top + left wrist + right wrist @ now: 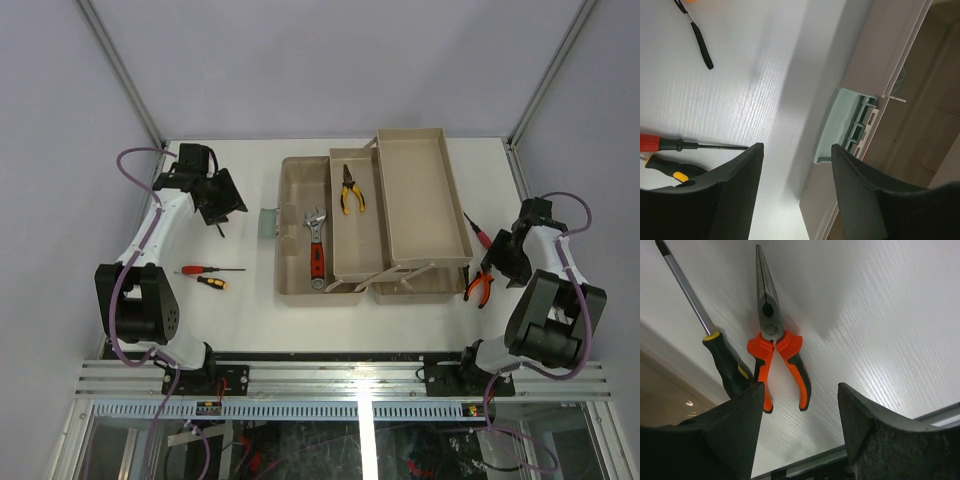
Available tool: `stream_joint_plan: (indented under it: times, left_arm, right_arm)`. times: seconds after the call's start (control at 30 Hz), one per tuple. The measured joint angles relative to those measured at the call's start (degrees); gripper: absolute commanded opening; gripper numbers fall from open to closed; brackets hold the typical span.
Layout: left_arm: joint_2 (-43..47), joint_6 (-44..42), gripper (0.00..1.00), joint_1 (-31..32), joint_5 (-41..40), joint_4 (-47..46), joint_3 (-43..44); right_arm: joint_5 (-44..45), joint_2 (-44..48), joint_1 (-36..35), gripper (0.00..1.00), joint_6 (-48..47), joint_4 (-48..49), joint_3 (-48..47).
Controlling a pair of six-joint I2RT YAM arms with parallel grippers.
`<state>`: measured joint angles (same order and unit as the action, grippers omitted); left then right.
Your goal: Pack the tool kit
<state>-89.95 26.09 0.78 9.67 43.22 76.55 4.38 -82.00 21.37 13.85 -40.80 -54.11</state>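
1. Beige rectangular plastic toolbox (296, 190): open mid-table, trays fanned out to the right, pale green latch (268, 222) on its left end.
2. Red-handled adjustable wrench (316, 248): lying in the base.
3. Yellow-handled pliers (350, 190): in the middle tray.
4. Red-handled screwdriver (205, 270) and stubby black-yellow screwdriver (211, 282): on the table, left of the box.
5. Orange-handled long-nose pliers (777, 355) and black-handled screwdriver (727, 362): side by side, right of the box.

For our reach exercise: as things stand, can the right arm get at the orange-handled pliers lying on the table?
Probably yes. The right claw hangs open right over the orange pliers with nothing between; only the screwdriver lying close beside them might get nudged.
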Motion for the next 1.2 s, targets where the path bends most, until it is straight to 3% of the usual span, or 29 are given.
stream_joint_plan:
  times: [0.33,0.77,0.93,1.03,1.2]
  left_arm:
    - [0.3,0.0,0.56,0.0,0.1,-0.3,-0.4]
    - [1.2,0.1,0.56,0.0,0.5,-1.2,-1.8]
    - [1.2,0.3,0.56,0.0,0.7,-1.2,-1.9]
    - [1.2,0.3,0.56,0.0,0.7,-1.3,-1.9]
    - [1.2,0.3,0.56,0.0,0.7,-1.3,-1.9]
  right_arm:
    - [-3.0,-8.8,0.0,0.59,-1.7,2.3,-0.1]
    - [-5.7,-11.1,0.0,0.48,-2.0,1.1,-2.0]
    - [-6.5,-12.3,0.0,0.38,-2.6,0.4,-3.0]
    - [-6.8,-14.1,0.0,0.39,-3.3,-1.3,-4.7]
    - [-7.6,-14.9,0.0,0.54,-3.7,-2.0,-5.5]
